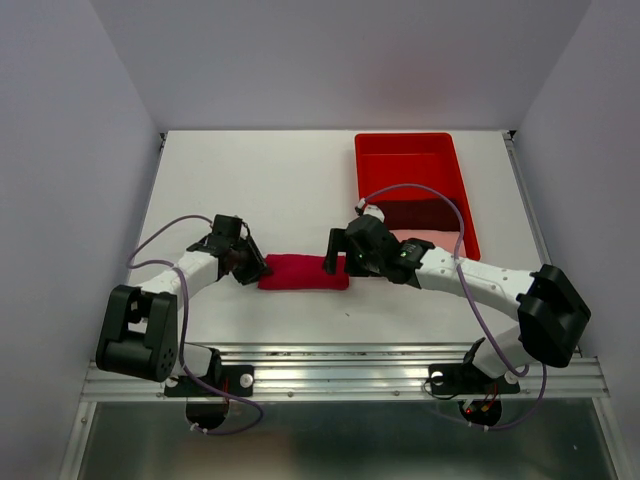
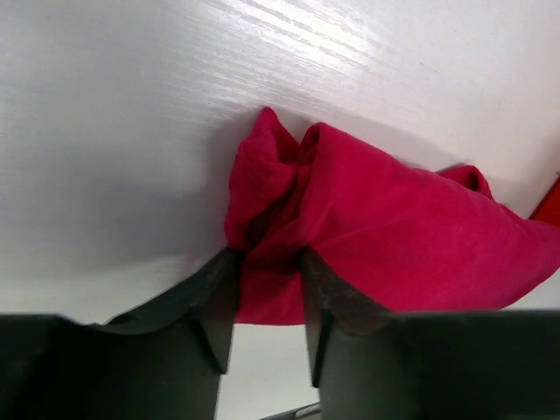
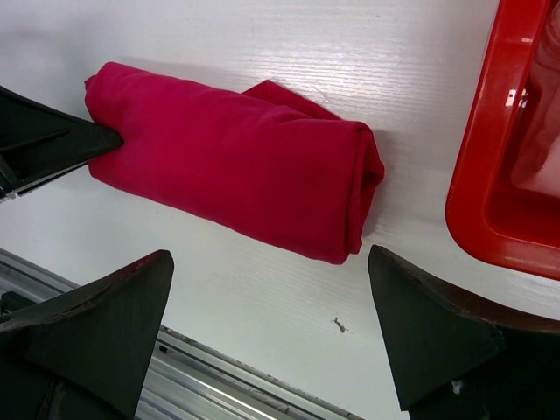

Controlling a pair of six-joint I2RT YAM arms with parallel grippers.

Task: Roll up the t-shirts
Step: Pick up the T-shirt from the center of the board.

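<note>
The crimson t-shirt [image 1: 303, 271] lay rolled into a short bundle on the white table [image 1: 250, 190], lengthwise from left to right between the two arms; its long near side ran alongside the metal rail [image 1: 340, 365] at the table's front edge, with a strip of bare top between them.

The left gripper [image 2: 267, 267] was at the roll's left end, its jaws drawn in on a bunched fold there; from the wrist view the cloth filled the gap between the two fingers [image 2: 219, 289] and pressed against both.

The right gripper [image 3: 269, 255] stood at the roll's right end with its jaws spread as wide as could be and nothing between them; the cloth touched neither finger.

Behind the roll the table was bare and open all the way to the back wall.

To the right and further back sat the red tray [image 1: 359, 175]; its near corner came close to the roll's right end, with a band of white table between them; inside lay a dark maroon shirt [image 1: 420, 213] and a pale pink shirt [image 1: 425, 238].
</note>
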